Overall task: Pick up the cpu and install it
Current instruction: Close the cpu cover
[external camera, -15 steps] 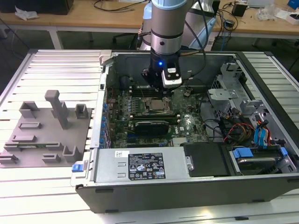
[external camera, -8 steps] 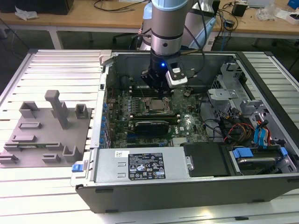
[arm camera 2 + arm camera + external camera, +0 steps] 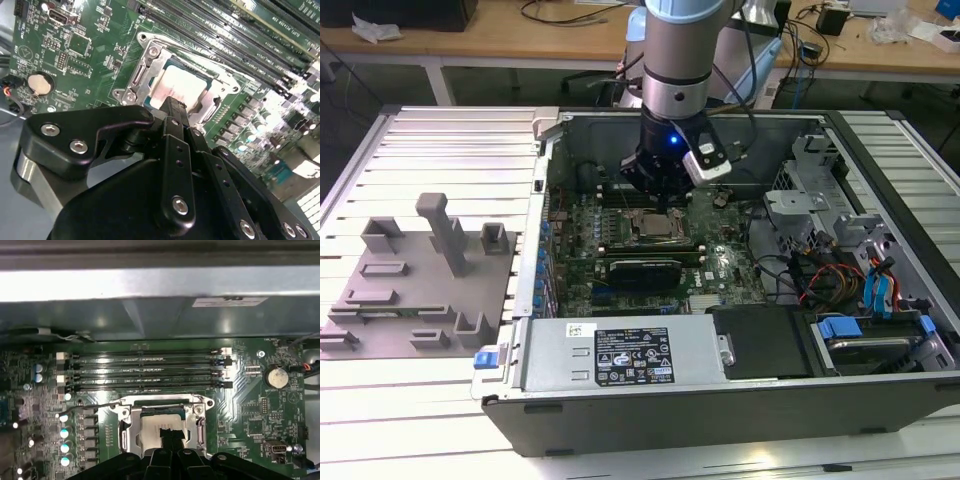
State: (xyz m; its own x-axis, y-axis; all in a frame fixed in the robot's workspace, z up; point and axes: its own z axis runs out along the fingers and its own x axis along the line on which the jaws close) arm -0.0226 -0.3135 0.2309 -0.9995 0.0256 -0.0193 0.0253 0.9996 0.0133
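Gripper (image 3: 663, 207) hung inside the open computer case (image 3: 740, 410), its fingers (image 3: 172, 115) pinched together with nothing between them, tips right over the cpu (image 3: 182, 85). At the exterior view's left, a grey tray (image 3: 420, 285) of upright blocks lay on the slatted table (image 3: 440, 150), well apart. In the middle, the cpu sat flat inside the metal-framed socket (image 3: 137, 75) on the green motherboard (image 3: 720, 260), with memory slots (image 3: 150, 372) just beyond. Toward the exterior view's right, orange and blue cables (image 3: 875, 285) bunched near the drive bays (image 3: 800, 190).
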